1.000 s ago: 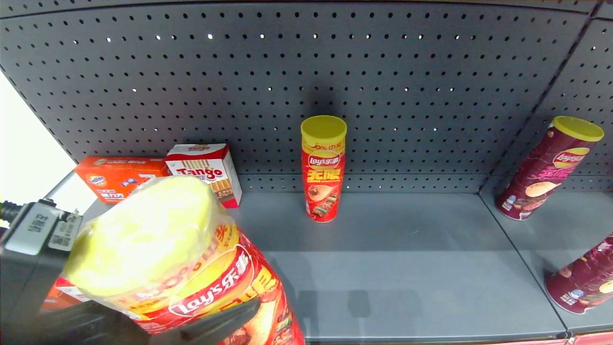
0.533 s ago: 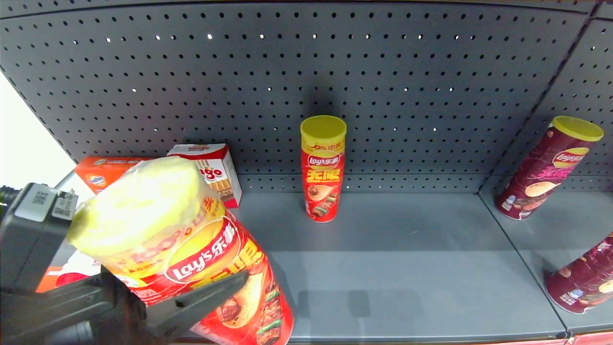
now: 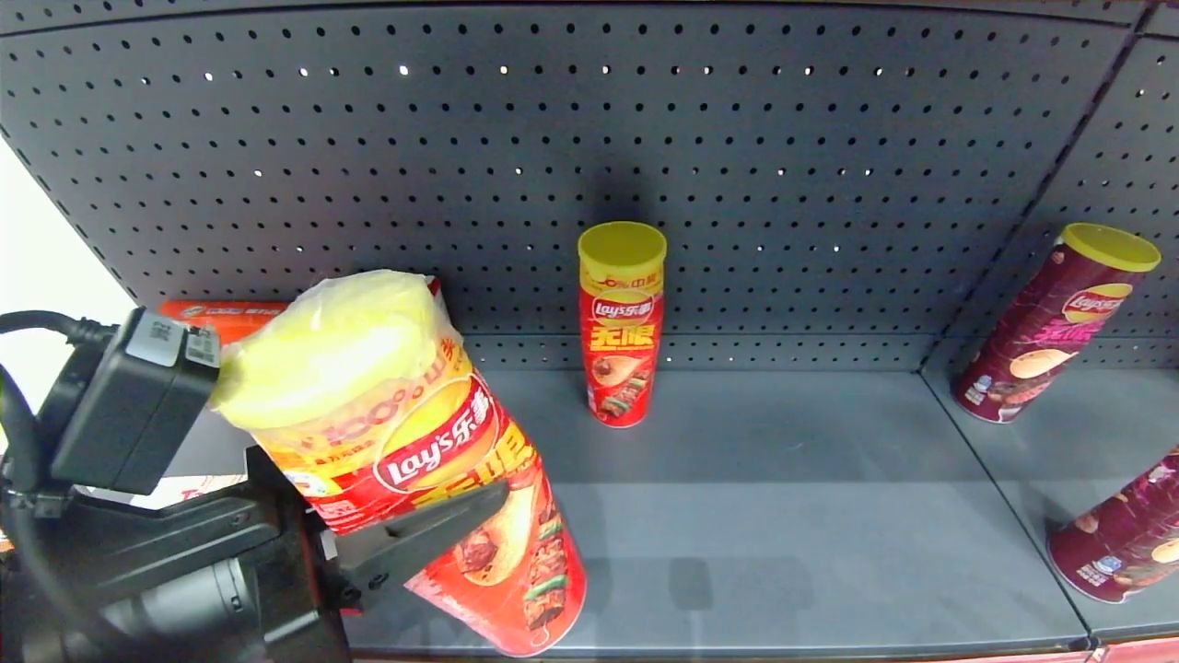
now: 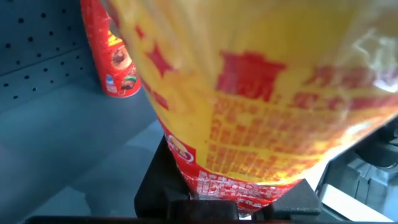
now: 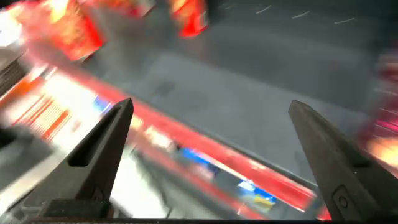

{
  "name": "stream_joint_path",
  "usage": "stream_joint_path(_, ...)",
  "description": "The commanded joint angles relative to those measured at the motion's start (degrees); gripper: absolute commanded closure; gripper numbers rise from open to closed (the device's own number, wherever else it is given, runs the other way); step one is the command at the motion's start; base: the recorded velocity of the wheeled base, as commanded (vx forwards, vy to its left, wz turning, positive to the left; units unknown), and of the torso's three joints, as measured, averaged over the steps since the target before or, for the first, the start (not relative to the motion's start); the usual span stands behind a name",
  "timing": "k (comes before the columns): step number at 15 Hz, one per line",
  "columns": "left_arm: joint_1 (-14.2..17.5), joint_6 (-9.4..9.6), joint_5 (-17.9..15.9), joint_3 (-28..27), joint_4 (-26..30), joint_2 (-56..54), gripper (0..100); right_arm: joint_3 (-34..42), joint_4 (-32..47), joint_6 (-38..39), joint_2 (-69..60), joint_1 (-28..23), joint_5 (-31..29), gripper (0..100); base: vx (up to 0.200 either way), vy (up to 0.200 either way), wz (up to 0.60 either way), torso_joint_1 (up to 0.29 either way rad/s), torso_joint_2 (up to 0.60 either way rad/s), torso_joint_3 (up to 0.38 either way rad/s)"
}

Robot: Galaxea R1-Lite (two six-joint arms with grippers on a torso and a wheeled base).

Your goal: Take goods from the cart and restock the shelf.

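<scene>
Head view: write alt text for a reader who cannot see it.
The left gripper holds a large red chip can with a yellow lid, tilted, at the front left of a grey shelf. A smaller red can stands upright at the back by the pegboard; two maroon cans are to the right.

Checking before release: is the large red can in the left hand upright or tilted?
Tilted: the large red can in the left hand leans, its top toward the left.
</scene>
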Motion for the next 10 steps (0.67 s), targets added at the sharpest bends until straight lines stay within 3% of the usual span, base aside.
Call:
stream_joint_path(1, 0.6, -0.04, 0.0, -0.2, 0.0, 0.8, 100, -1.8, -0.6, -3.3, 13.1, 7.2, -0.6, 0, 0.000, 0.000, 0.00, 0.000, 0.00, 0.000)
stream_joint_path(4, 1.2, 0.05, 0.0, -0.1, 0.0, 0.5, 100, -4.7, -0.8, -6.8, 20.0, 11.5, -4.4, 0, 0.000, 0.000, 0.00, 0.000, 0.00, 0.000)
stream_joint_path(6, 1.2, -0.04, 0.0, -0.3, 0.0, 0.4, 100, -8.3, -1.0, -6.8, 25.8, 18.2, -9.8, 0, 0.000, 0.000, 0.00, 0.000, 0.00, 0.000)
stream_joint_path(10, 1.2, -0.04, 0.0, -0.3, -0.1, 0.2, 100, -12.3, -6.7, -6.7, 35.0, 22.0, -15.7, 0, 0.000, 0.000, 0.00, 0.000, 0.00, 0.000)
